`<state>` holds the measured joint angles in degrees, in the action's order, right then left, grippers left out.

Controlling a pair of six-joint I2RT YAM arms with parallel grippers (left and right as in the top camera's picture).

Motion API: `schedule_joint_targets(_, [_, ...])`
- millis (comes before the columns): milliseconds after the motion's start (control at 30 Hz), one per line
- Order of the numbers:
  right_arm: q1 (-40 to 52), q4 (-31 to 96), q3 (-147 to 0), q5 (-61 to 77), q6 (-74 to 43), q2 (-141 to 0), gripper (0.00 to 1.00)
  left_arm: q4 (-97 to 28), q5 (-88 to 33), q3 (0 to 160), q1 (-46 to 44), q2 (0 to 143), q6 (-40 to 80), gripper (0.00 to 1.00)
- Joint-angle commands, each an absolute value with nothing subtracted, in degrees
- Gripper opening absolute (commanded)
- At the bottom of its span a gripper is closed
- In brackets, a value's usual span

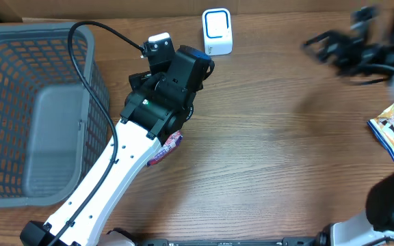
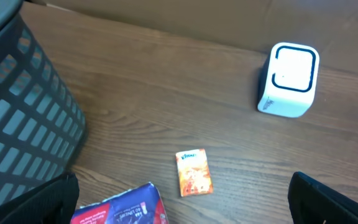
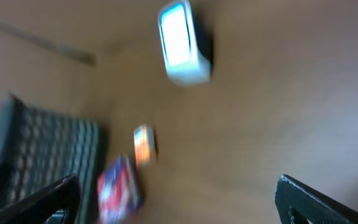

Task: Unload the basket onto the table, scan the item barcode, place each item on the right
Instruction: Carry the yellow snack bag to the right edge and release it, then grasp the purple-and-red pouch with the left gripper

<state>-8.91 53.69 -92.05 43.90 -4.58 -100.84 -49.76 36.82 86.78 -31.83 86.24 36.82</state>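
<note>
My left pincer (image 2: 184,206) hangs wide open and empty well above and short of the small orange packet (image 2: 193,173), which lies on the desk (image 2: 166,93) with its long axis toward the far edge and the white scanner (image 2: 288,79), while my right pincer (image 1: 334,48), equally wide and empty, is well apart.

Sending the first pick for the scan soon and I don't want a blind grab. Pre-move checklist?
1. left gripper open and empty: ok.
2. right gripper open and empty: ok.
3. right wrist view sharp enough to aim: not ok, blurred.
4. scanner clear of arms and items: ok.
5. orange packet lying free, apart from red-blue packet: ok.
6. barcode side of either packet facing up: cannot tell.
</note>
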Motion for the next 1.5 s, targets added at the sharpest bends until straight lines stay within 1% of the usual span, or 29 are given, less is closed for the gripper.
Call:
schedule_joint_targets(0, [0.9,55.1,-88.9,28.9,-9.8,-102.8,1.0,-52.0,34.1,87.9,-31.9,85.2,35.7,1.0])
schedule_joint_targets(100, [5.0,55.2,-88.9,26.8,-13.5,-102.5,1.0,-56.7,32.5,87.9,-31.8,85.2,35.8,1.0])
schedule_joint_targets(233, [5.5,59.2,-88.9,28.3,-14.7,-101.5,1.0,-62.2,25.1,87.9,-31.9,85.2,34.4,1.0])
schedule_joint_targets(300, [3.5,63.6,-88.9,28.3,-11.8,-99.7,1.0,-67.2,22.6,87.8,-31.9,85.2,31.7,1.0])
schedule_joint_targets(367, [1.3,65.7,-88.9,28.3,-9.7,-98.2,1.0,-69.3,18.8,86.9,-31.9,85.6,33.3,1.0])
schedule_joint_targets(433, [-1.4,66.6,-88.9,28.3,-8.6,-96.7,1.0,-69.6,17.2,85.1,-32.0,86.5,33.5,0.96])
schedule_joint_targets(600, [-6.7,67.8,-88.9,28.8,-6.9,-95.7,1.0,-68.4,17.0,78.3,-33.5,90.2,39.2,0.96])
schedule_joint_targets(667, [-7.7,68.4,-88.8,28.8,-6.8,-95.7,1.0,-68.6,17.3,76.6,-34.0,92.3,41.7,0.94])
schedule_joint_targets(933, [-7.2,68.5,-88.8,28.8,-6.8,-95.7,1.0,-68.1,21.1,74.7,-34.5,103.9,46.6,0.95])
schedule_joint_targets(1033, [-7.1,68.5,-88.8,28.8,-6.8,-95.7,1.0,-66.7,23.9,74.7,-34.4,107.5,47.9,0.96])
schedule_joint_targets(1100, [-7.1,68.5,-88.8,28.8,-6.8,-95.7,1.0,-64.7,24.6,74.7,-34.4,109.5,47.8,0.96])
schedule_joint_targets(1200, [-7.1,68.5,-88.8,28.8,-6.8,-95.7,1.0,-62.2,25.0,74.7,-34.4,111.4,48.4,0.86])
schedule_joint_targets(1233, [-7.1,68.5,-88.8,28.8,-6.8,-95.7,1.0,-61.6,25.1,74.7,-34.3,111.9,49.2,0.8])
schedule_joint_targets(1267, [-7.1,68.5,-88.8,28.7,-6.8,-95.7,1.0,-61.2,25.3,74.7,-34.2,112.1,49.9,0.71])
schedule_joint_targets(1333, [-7.1,68.5,-88.8,28.7,-6.7,-95.7,1.0,-61.0,26.2,74.7,-34.0,112.4,52.1,0.43])
schedule_joint_targets(1367, [-7.1,68.5,-88.8,28.7,-6.7,-95.7,1.0,-61.0,26.6,74.7,-33.9,112.4,53.0,0.34])
schedule_joint_targets(1433, [-7.1,68.5,-88.8,28.7,-6.7,-95.7,1.0,-61.1,27.0,74.8,-33.7,112.4,53.2,0.07])
schedule_joint_targets(1467, [-7.1,68.5,-88.8,28.7,-6.7,-95.7,1.0,-61.3,27.2,74.9,-33.7,112.4,53.2,0.04])
